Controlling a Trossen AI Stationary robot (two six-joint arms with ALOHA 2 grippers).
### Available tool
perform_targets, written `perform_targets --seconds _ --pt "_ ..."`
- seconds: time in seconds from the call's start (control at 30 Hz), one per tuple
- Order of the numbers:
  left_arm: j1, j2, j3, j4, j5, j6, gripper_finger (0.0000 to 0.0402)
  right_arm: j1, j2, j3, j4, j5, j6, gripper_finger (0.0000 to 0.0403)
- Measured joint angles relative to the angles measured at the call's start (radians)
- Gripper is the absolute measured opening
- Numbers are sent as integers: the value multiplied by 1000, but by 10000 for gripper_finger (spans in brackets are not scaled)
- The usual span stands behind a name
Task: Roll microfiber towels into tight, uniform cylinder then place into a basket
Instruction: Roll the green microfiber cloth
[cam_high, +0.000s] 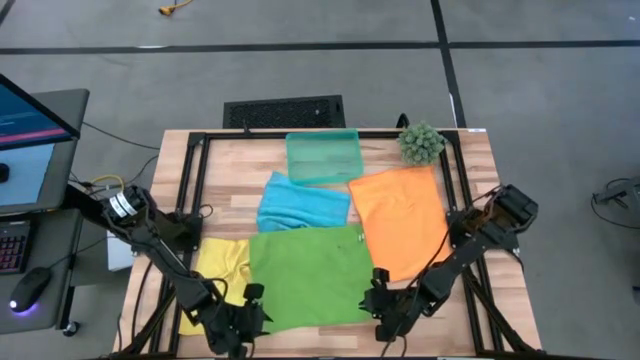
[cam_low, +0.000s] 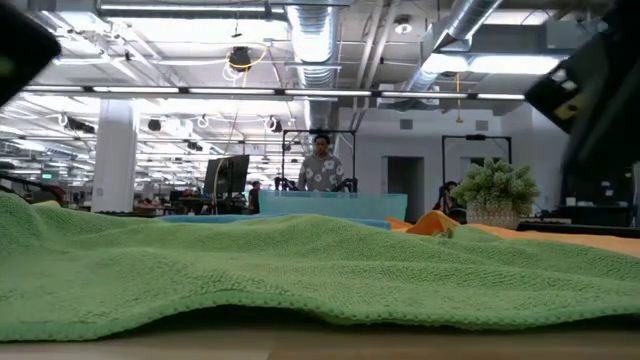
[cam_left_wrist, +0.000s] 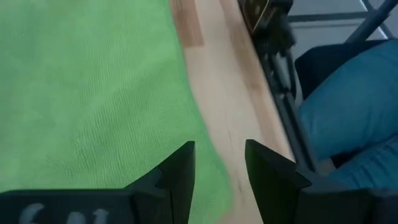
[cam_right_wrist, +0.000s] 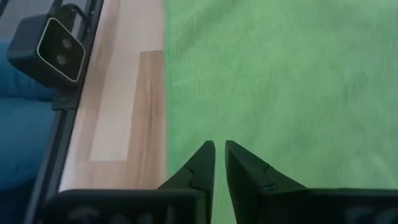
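Observation:
The green towel (cam_high: 305, 270) lies spread flat on the near middle of the table, filling the low view (cam_low: 300, 270). It overlaps the yellow towel (cam_high: 222, 262) on its left. A crumpled blue towel (cam_high: 300, 205) and the orange towel (cam_high: 400, 215) lie behind it, with the teal basket (cam_high: 322, 155) at the far edge. My left gripper (cam_high: 252, 298) is open at the green towel's near left corner, its fingers (cam_left_wrist: 180, 171) standing either side of the near edge. My right gripper (cam_right_wrist: 219, 155), at the near right corner (cam_high: 378, 290), shows a narrow gap just above the green towel.
A spiky green plant ball (cam_high: 421, 143) stands at the far right, beside the orange towel. The low camera (cam_right_wrist: 53, 50) is mounted on the black frame rail at the near edge, between the two grippers. Bare wood (cam_left_wrist: 230, 99) runs along the near edge.

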Motion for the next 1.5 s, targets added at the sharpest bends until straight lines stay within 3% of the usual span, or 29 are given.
perform_targets --seconds 0.23,0.33,0.53,0.87,1.33,1.5 --pt "-9 0 232 -368 -31 -2 132 -1 -1 88 -65 -19 -185 67" --pt "-9 0 275 -448 -40 -26 132 28 -2 158 -146 -7 -224 68" --pt "-10 56 273 -464 -53 -72 132 90 -3 200 -233 38 -222 68" --pt "-10 253 364 -500 55 -66 132 74 0 182 -225 13 -122 68" --pt "-7 294 357 -485 92 -75 132 54 0 182 -232 -52 -88 68" --pt "-7 294 357 -495 85 -70 132 49 0 182 -247 -56 -82 93"
